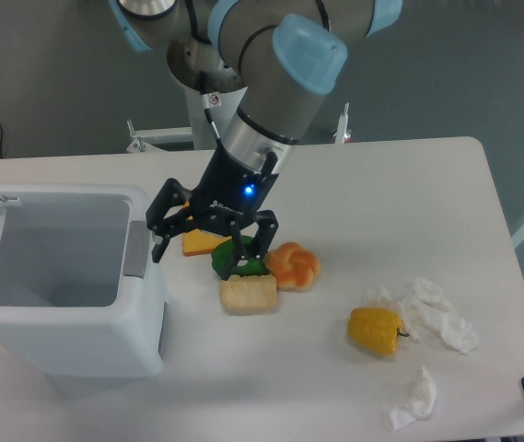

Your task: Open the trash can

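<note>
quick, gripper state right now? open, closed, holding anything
Gripper: open, fingers spread, holding nothing, next to the trash can, whose lid is up.

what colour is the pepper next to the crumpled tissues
Yellow. The pepper shows clearly in the fixed camera view, beside the white tissues.

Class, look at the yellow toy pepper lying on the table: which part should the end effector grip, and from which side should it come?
Grip the yellow pepper across its plump body, coming straight down from above. It lies on its side with open table around most of it, and only the crumpled tissue close on its right, so close the fingers front to back.
</note>
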`<state>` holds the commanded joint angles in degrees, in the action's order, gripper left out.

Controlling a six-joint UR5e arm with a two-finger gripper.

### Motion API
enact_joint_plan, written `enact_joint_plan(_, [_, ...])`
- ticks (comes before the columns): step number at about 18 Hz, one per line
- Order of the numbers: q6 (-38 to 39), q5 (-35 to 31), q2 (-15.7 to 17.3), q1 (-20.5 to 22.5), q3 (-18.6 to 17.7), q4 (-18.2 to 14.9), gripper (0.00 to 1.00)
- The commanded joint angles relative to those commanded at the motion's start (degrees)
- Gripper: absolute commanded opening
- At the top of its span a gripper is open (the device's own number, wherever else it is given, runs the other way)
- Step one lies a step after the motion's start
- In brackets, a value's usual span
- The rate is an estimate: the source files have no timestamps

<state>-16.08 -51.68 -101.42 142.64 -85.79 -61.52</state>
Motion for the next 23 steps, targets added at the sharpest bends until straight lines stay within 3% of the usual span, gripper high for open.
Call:
enact_joint_plan(6, [-8.60,-1.66,0.70,3.51,1.32,0.00,1.00])
enact_joint_plan(12, [-17.31,-11.15,1.14,3.43,1.94,0.09,1.00])
enact_joint_plan(17, [-30.91,-21.25,1.84,3.08,1.68,0.09,1.00])
enact_joint_plan(20, [-35.42,-23.90,1.76,2.99,1.24,0.09,1.00])
enact_joint_plan(23, [-39.89,-31.35,1.49,2.82,0.54,0.00,1.00])
